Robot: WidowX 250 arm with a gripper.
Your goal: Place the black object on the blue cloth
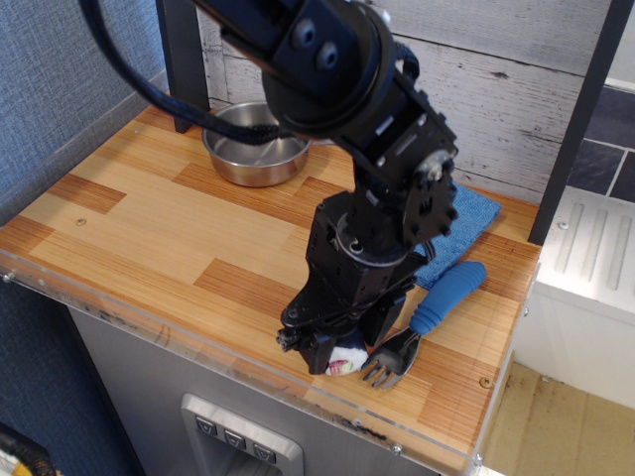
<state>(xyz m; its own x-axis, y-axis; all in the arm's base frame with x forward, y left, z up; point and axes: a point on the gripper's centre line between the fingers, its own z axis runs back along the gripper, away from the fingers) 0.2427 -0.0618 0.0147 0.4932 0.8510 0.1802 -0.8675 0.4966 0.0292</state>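
The sushi roll [343, 363] lies near the table's front edge, its white end with the red-and-green centre facing the camera. My black gripper [342, 347] stands low over it, one finger on each side of the roll, which is mostly hidden between them. The jaws look closed around it. The blue cloth [458, 220] lies behind the arm at the back right, mostly hidden by the wrist.
A blue-handled metal fork [429, 311] lies just right of the roll, tines [385, 365] toward the front edge. A steel bowl [250, 149] stands at the back left beside a dark post [182, 59]. The wooden table [149, 228] ends close in front.
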